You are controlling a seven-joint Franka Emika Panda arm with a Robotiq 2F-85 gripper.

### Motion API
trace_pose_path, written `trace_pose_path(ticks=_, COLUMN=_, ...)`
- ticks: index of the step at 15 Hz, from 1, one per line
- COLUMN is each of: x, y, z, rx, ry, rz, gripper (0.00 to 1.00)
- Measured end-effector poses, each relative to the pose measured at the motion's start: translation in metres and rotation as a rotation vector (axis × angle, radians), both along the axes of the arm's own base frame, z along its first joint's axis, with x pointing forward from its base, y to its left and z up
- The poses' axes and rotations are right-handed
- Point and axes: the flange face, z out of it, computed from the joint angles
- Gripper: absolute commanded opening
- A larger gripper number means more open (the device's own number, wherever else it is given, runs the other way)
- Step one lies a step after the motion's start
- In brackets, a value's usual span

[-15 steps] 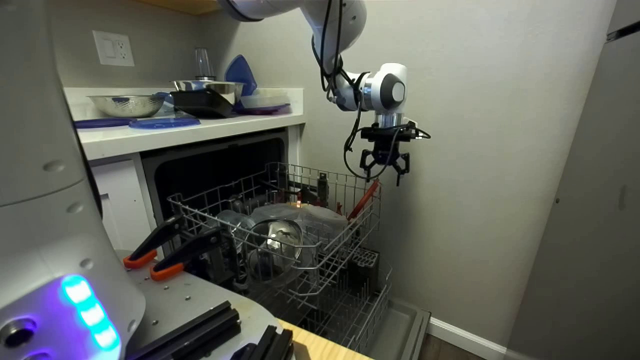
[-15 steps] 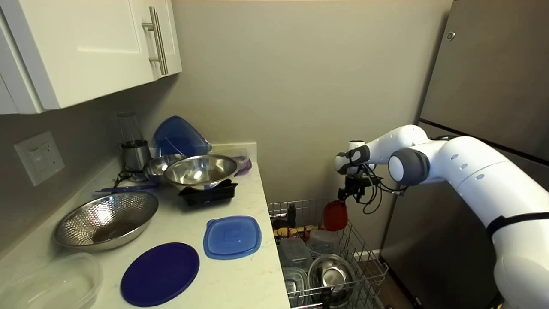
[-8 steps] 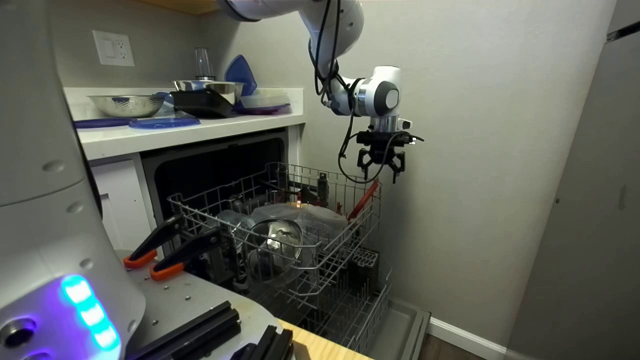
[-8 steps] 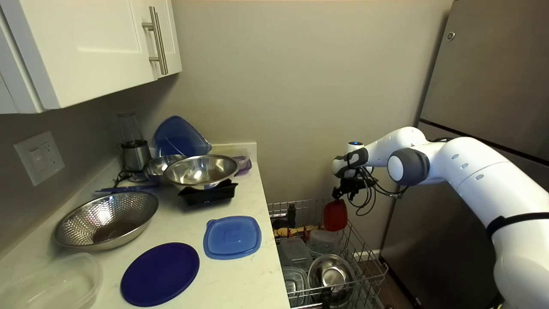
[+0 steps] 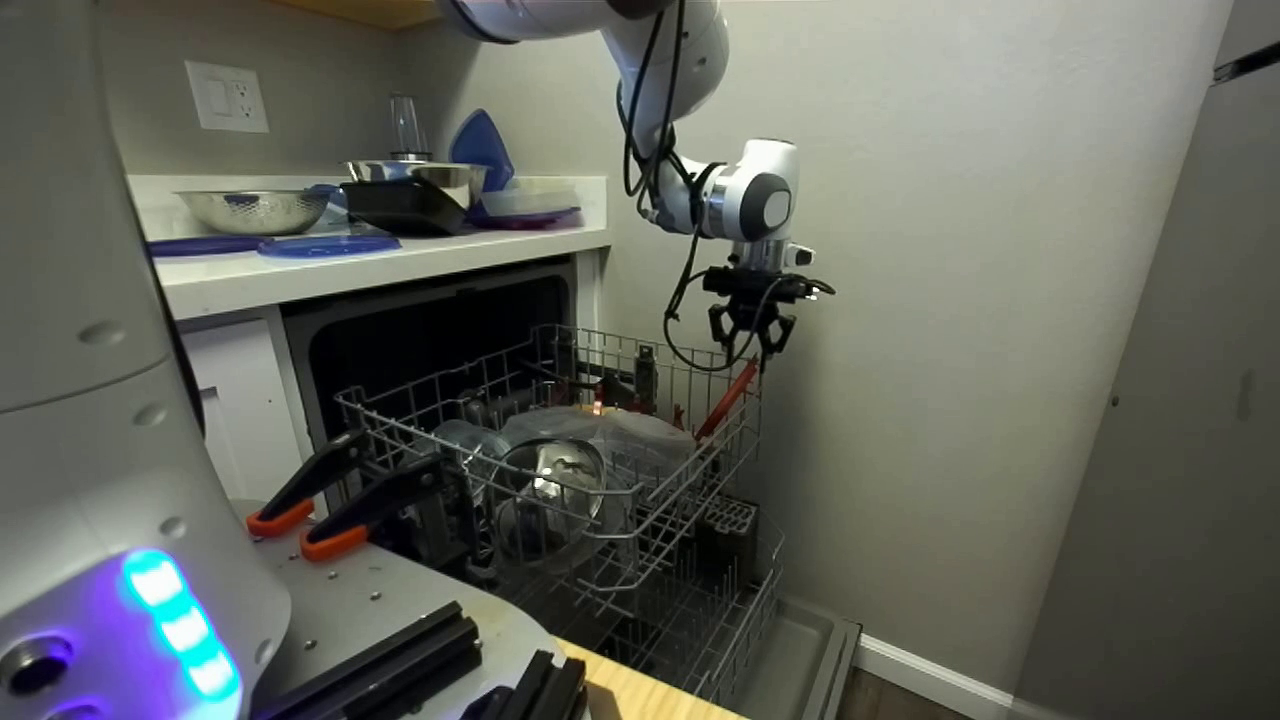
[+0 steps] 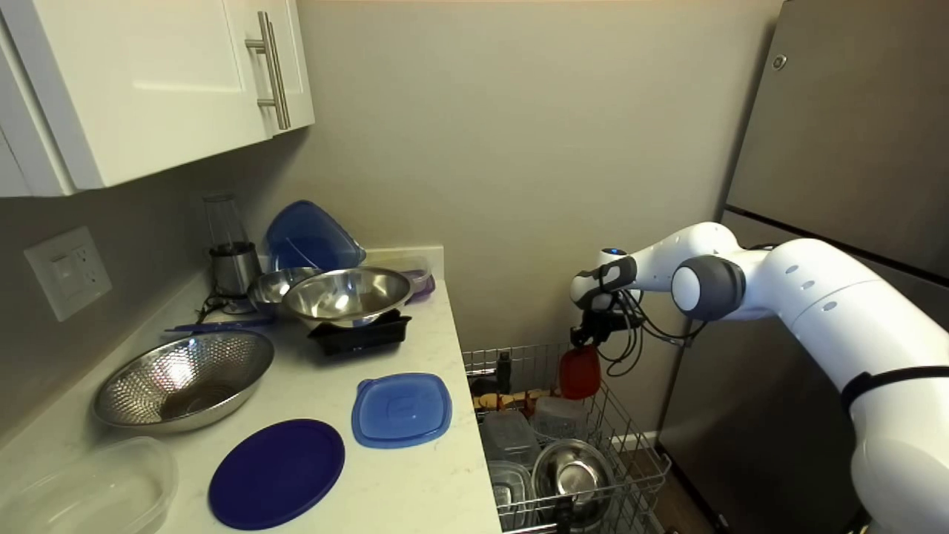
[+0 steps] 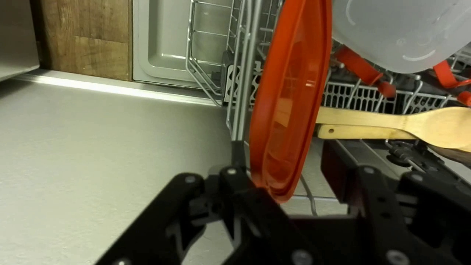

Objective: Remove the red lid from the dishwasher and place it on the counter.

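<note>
A white robot base (image 5: 110, 480), its light strip (image 5: 183, 630) glowing blue, fills the near left in an exterior view, next to orange-tipped spring clamps (image 5: 335, 541) on a metal plate (image 5: 430, 585). Past them, the wire upper rack (image 5: 615, 492) of the dishwasher (image 5: 430, 345) stands pulled out, holding a stainless-steel bowl (image 6: 572, 475) and clear plastic containers (image 6: 511, 434). The red lid (image 5: 727, 402) rests in the rack toward its far end, on edge and tilted, just beside the wire side.

Directly over it hangs the black gripper (image 5: 747, 352), its fingers (image 7: 336, 171) spread apart. In the wrist view the lid's near end shows between them; whether either finger touches it cannot be told. A wooden spoon (image 7: 410, 121) lies near the lid, on the side away from the rack's rail.

Farther back, above the dark opening, the white counter (image 5: 480, 255) carries a perforated steel colander (image 5: 255, 213), flat blue lids (image 5: 330, 246) and a black tray (image 6: 363, 339) under a steel mixing bowl (image 6: 348, 295). A pale gray wall (image 5: 950, 300) rises behind.
</note>
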Motion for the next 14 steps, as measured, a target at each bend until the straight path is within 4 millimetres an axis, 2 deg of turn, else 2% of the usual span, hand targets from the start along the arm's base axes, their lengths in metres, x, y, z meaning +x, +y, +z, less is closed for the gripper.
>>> trace_pose_path(ticks=4, x=0.0, y=-0.004, z=0.0, rx=0.008, ry=-0.002, rz=-0.008, gripper=0.02)
trace_pose_path(ticks=6, x=-0.001, y=-0.004, z=0.0, rx=0.009, ry=-0.002, rz=-0.008, gripper=0.0)
trace_pose_path(ticks=10, x=-0.001, y=-0.004, z=0.003, rx=0.013, ry=0.014, rz=-0.015, gripper=0.03)
trace_pose_path(ticks=12, x=0.0, y=0.002, z=0.017, rx=0.016, ry=0.04, rz=-0.014, gripper=0.03)
trace_pose_path(ticks=14, x=0.003, y=0.016, z=0.043, rx=0.014, ry=0.068, rz=0.011, gripper=0.03)
